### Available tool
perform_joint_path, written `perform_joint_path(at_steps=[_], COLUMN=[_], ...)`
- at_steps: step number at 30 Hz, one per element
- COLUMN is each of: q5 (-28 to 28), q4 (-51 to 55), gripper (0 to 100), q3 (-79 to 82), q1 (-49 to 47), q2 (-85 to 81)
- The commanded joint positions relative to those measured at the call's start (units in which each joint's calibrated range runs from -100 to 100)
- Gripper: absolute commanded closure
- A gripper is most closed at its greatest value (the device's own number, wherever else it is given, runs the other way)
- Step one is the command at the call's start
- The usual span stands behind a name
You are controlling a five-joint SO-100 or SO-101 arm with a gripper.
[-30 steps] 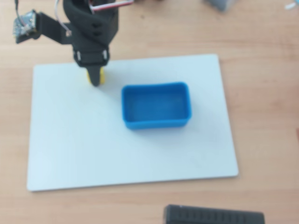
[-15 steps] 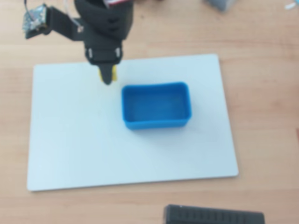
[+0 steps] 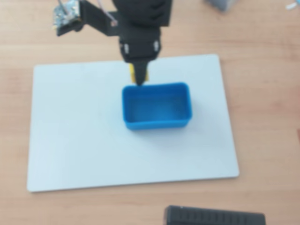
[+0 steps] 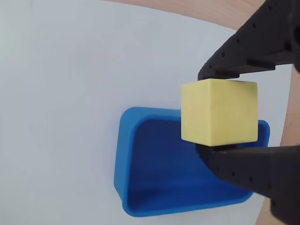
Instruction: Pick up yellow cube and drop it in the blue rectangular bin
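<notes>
My gripper is shut on the yellow cube, one black finger above it and one below in the wrist view. It holds the cube in the air just beyond the far long wall of the blue rectangular bin, not yet over the bin. In the overhead view the gripper hangs at the bin's far rim, left of its middle, and only a strip of the cube shows between the fingers. The bin is empty.
The bin stands on a white board lying on a wooden table. A black object sits at the table's near edge. A small grey object is at the far right.
</notes>
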Motion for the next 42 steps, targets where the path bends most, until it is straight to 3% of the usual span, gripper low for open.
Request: perform_joint_path(at_steps=[1, 22, 28, 37, 42], q5=[-2.3, -2.1, -2.2, -2.39, -2.44], q4=[0.0, -17.18, -17.01, -14.95, -11.64], gripper=[94, 93, 85, 83, 84], q3=[-11.72, -4.36, -3.72, -3.63, -0.63], q1=[-4.18, -5.98, -5.12, -4.78, -3.41], q2=[-5.61, 4.33, 3.68, -0.59, -12.67])
